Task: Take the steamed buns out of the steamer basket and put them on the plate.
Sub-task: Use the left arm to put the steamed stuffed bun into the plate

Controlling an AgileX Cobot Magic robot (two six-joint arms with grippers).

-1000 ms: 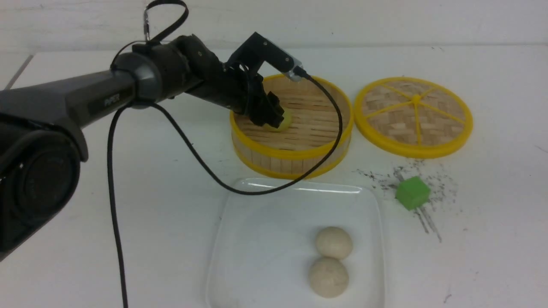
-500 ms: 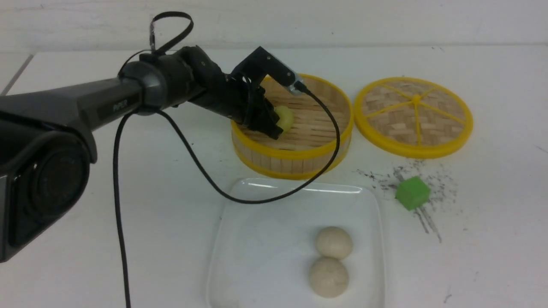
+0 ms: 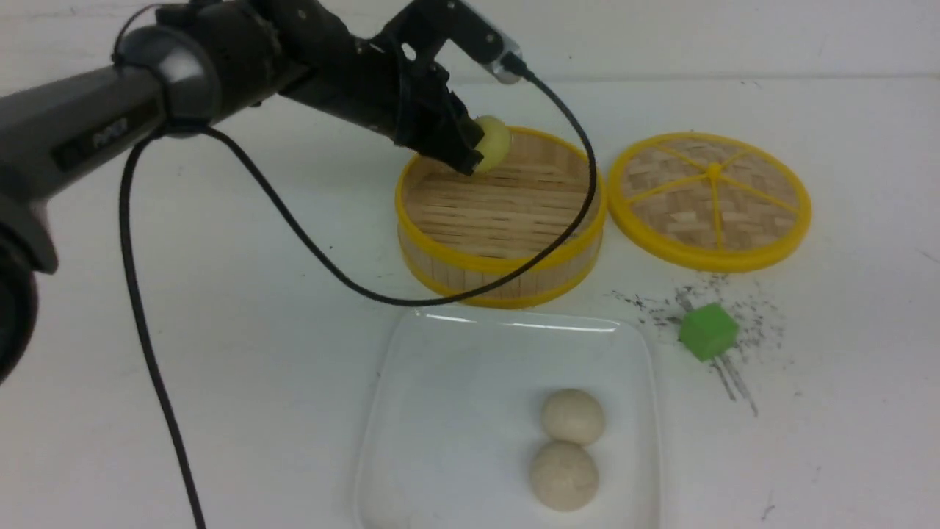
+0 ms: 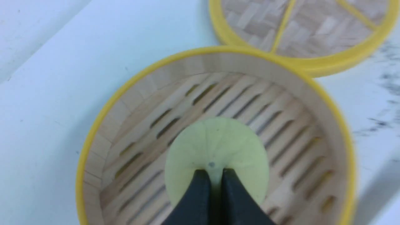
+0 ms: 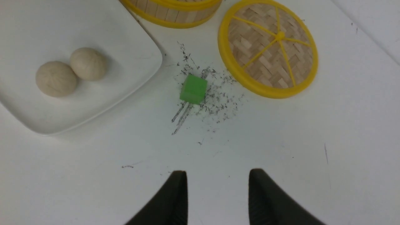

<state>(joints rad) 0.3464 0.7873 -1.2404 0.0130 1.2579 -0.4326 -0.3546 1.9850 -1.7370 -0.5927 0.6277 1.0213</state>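
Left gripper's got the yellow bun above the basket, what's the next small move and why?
Probably carry it toward the bare left half of the plate: the left gripper is shut on the yellow bun, above the steamer basket, and two pale buns occupy the plate's right side.

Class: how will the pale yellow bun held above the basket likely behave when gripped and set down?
Probably soft: lines on the pale yellow bun converge where the left end effector pinches it. Likely light, since that narrow pinch holds it above the steamer basket. Rounded, it may roll on the glossy plate.
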